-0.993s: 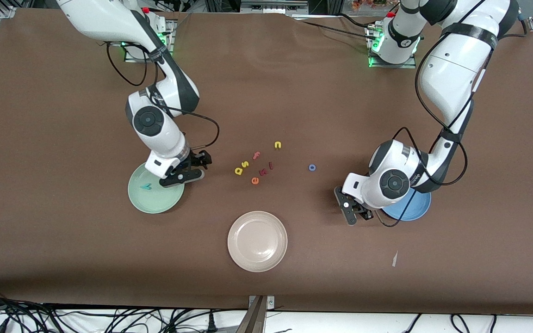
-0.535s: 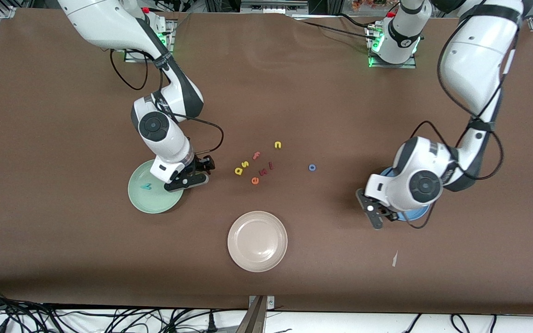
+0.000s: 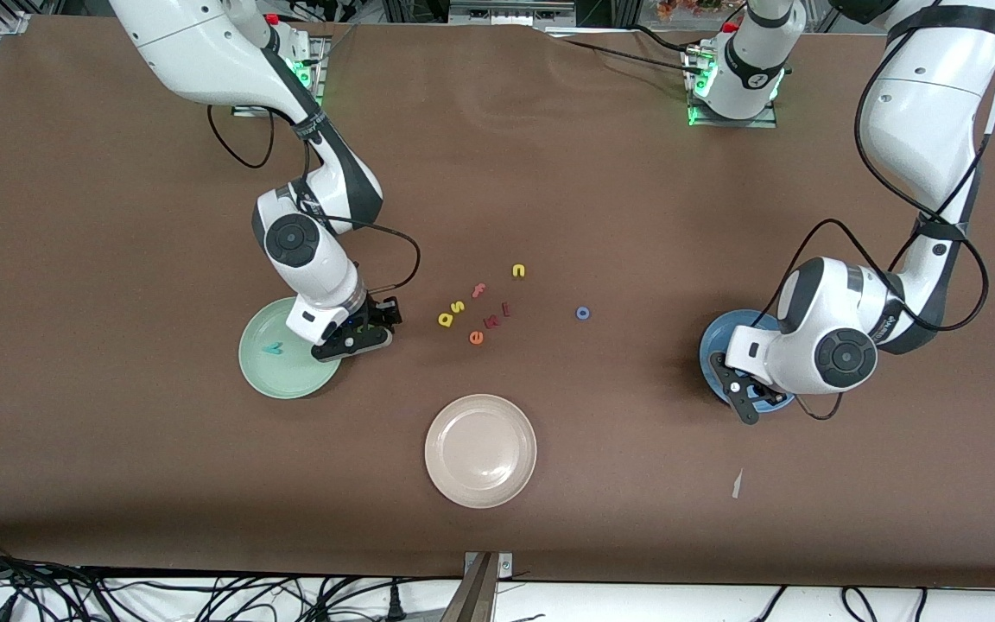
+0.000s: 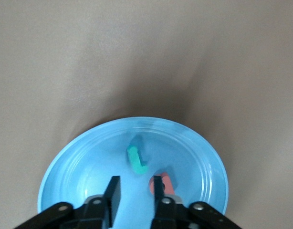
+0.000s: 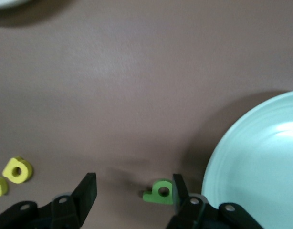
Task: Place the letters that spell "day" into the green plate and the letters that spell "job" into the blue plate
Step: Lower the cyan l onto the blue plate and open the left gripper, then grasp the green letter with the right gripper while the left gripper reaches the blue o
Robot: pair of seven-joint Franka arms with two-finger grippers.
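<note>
My left gripper hangs low over the blue plate, open, with nothing between its fingers. In that plate lie the teal j and the pinkish-red b, the b beside one fingertip. My right gripper is still coming down to the table just beside the green plate, open above the olive-green d. The teal y lies in the green plate. The yellow a and the blue o lie on the table.
Mid-table lie a yellow s, a pink f, a yellow n, an orange e and two small red letters. A beige plate sits nearer the front camera. A white scrap lies near the blue plate.
My left arm swung toward its own end of the table, over the blue plate, and its jaws opened. My right gripper shifted off the green plate's edge and its jaws narrowed above the d.
</note>
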